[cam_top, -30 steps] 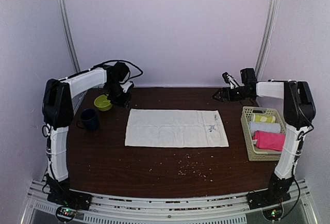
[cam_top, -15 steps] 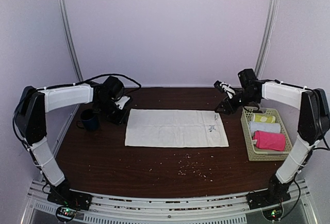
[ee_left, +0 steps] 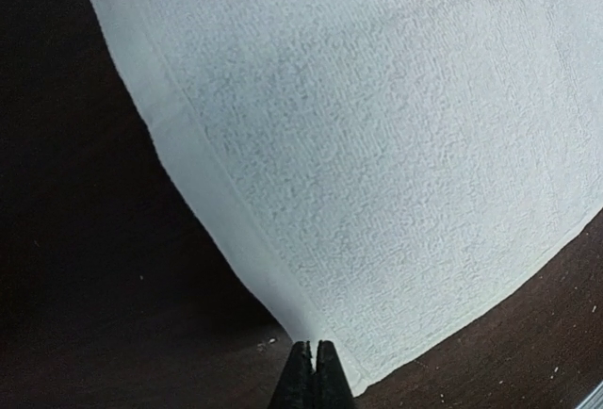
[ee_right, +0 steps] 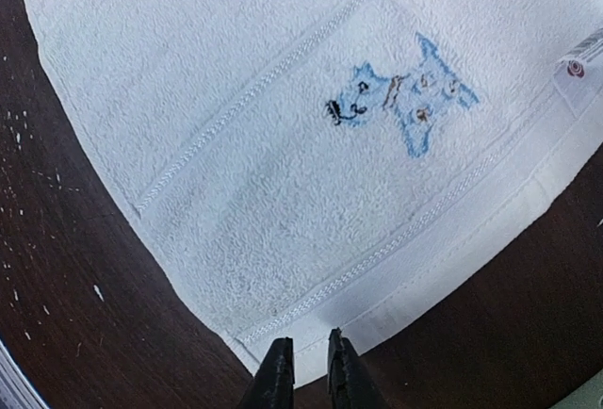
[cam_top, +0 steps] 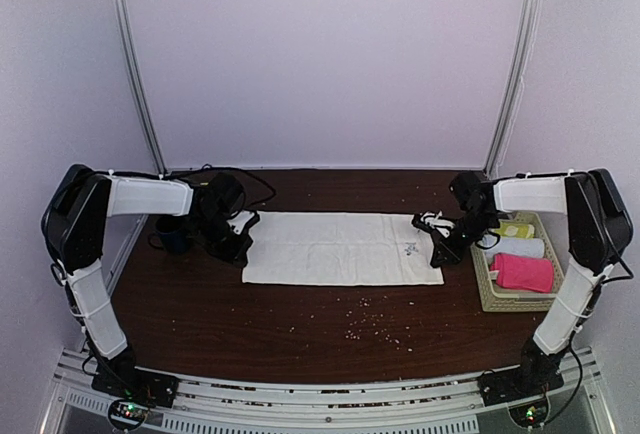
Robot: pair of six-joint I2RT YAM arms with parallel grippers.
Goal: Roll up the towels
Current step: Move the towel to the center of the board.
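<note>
Cream terry hand towel with a small blue embroidered mark [cam_top: 342,248], spread flat on the dark brown desk [cam_top: 300,324]; light, limp, non-slip, best taken by its hemmed short ends; bright pink towel [cam_top: 522,272] lies in the pale slatted basket [cam_top: 508,301]. Left tool [ee_left: 312,371] fully closed, apparently pinching the left hem; right tool [ee_right: 308,371] nearly closed astride the right hem, grip uncertain. A second earlier both tools hung raised at the back, clear of the cloth.

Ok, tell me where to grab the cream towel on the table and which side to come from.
Probably the hemmed short ends of the towel, close to their near-side corners: one from the left, one from the right, coming in low from outside. It lies spread flat on the table, so only its edges offer a pinch.
</note>
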